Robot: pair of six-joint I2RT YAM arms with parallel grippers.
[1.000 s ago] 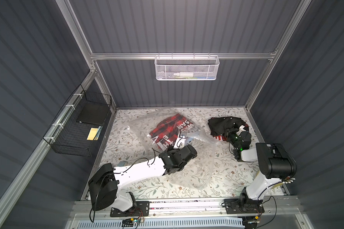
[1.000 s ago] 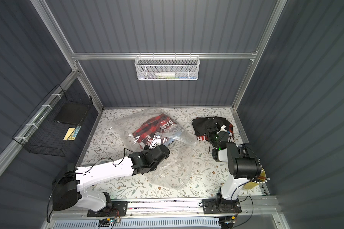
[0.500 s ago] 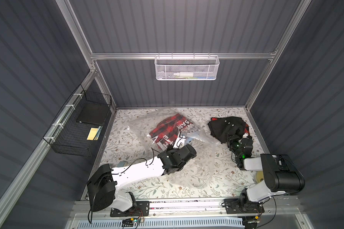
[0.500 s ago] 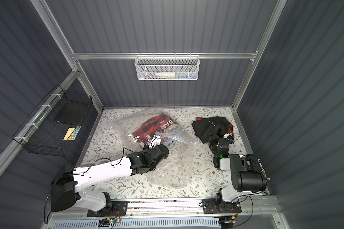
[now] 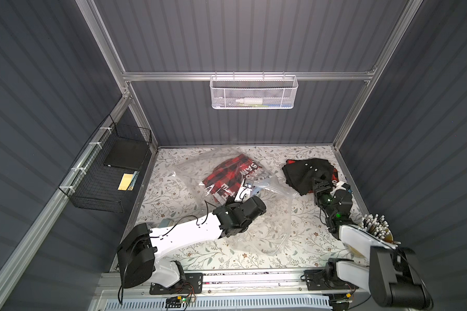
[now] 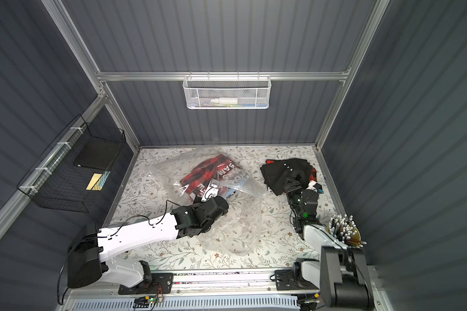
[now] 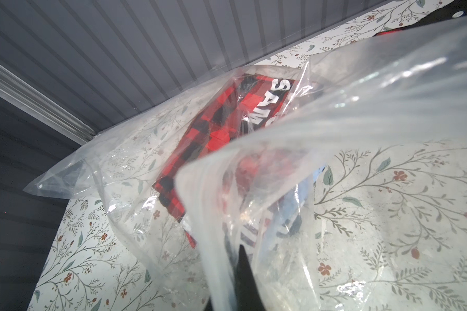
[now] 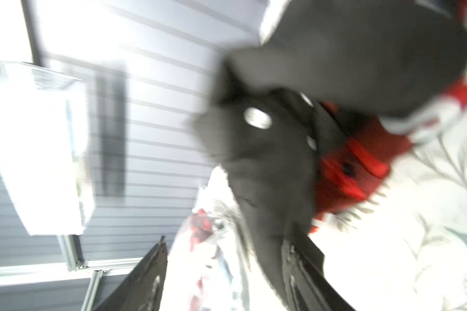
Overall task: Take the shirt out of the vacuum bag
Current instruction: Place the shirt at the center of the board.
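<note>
Tabletop: open surface between bag and right arm | vacuum bag: centre, red checked shirt inside | black shirt: outside, far right corner, near edge | left gripper: clamped on bag edge | right gripper: jaws wide, at black shirt's near edge.

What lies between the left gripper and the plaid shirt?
Only the clear plastic of the bag, seen in the left wrist view: the left gripper is shut on it, the plaid shirt inside.

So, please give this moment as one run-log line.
left gripper: shut on vacuum bag | right gripper: open, at black garment | plaid shirt: inside bag
</note>
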